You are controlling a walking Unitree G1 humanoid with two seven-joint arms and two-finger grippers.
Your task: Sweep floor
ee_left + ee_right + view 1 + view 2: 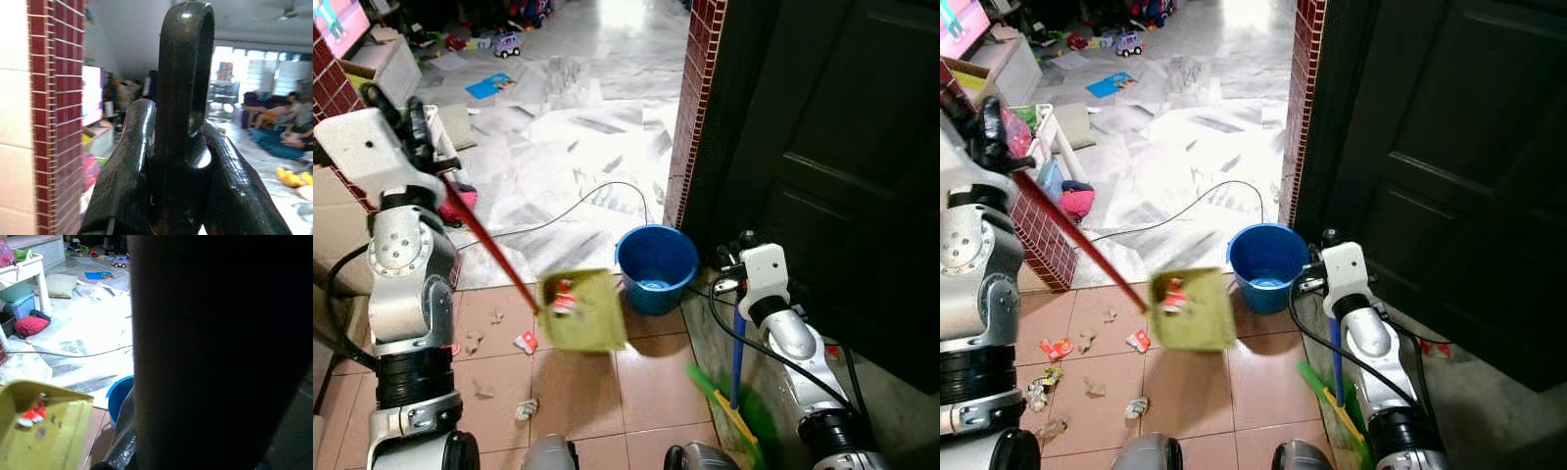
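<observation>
A dark panelled door (pixel 832 166) fills the scene from 12 to 3 o'clock, edged by a red brick pillar (pixel 695 108); pale glossy marble floor (pixel 578 147) stretches toward 11 o'clock, and matte terracotta tiles (pixel 646 382) lie at 6 o'clock. A round blue plastic bucket (pixel 657 266) is set at the centre, by the pillar's foot. Just at its 8 o'clock a flat, square yellow-green dustpan (pixel 582 311) is held above the tiles, red and white scraps lying in it, its thin red handle (pixel 484 245) running up to 10 o'clock. The left gripper (pixel 178 147) is clamped around the handle's looped black end. The right gripper (pixel 736 257) is closed around a blue broom stick (pixel 737 357), green bristles at 5 o'clock. Crumpled scraps (pixel 1087 372) are scattered over the tiles at 7 o'clock.
</observation>
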